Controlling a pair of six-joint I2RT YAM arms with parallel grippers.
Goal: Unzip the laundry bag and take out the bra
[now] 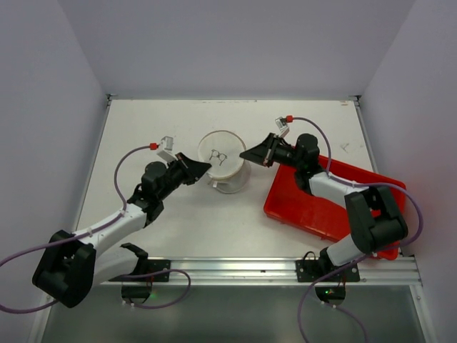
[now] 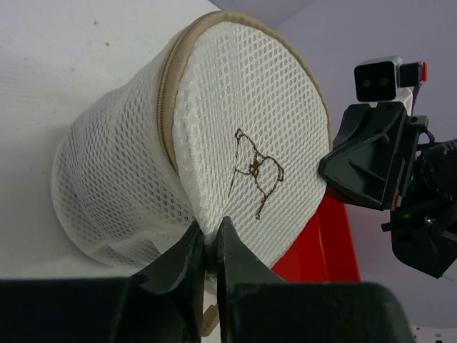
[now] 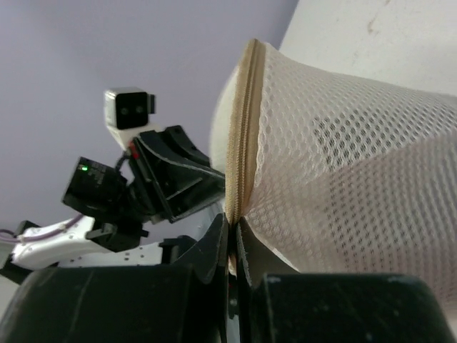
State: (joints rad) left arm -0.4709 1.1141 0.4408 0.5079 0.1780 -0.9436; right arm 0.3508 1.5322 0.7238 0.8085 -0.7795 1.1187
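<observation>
The laundry bag (image 1: 224, 161), a small round white mesh case with a brown drawing on its lid, stands mid-table, held between both grippers. My left gripper (image 1: 208, 168) is shut on the mesh at the lid's edge (image 2: 210, 241). My right gripper (image 1: 245, 154) is shut on the tan zipper band (image 3: 233, 230) on the opposite side. The zipper (image 2: 168, 80) looks closed along the length that shows, also in the right wrist view (image 3: 244, 121). The bra is not clearly visible; only a vague darker patch shows through the mesh (image 3: 335, 143).
A red tray (image 1: 335, 207) lies at the right under the right arm, its edge close beside the bag (image 2: 328, 246). The white table (image 1: 157, 128) is walled on three sides. Each wrist view shows the other gripper just past the bag.
</observation>
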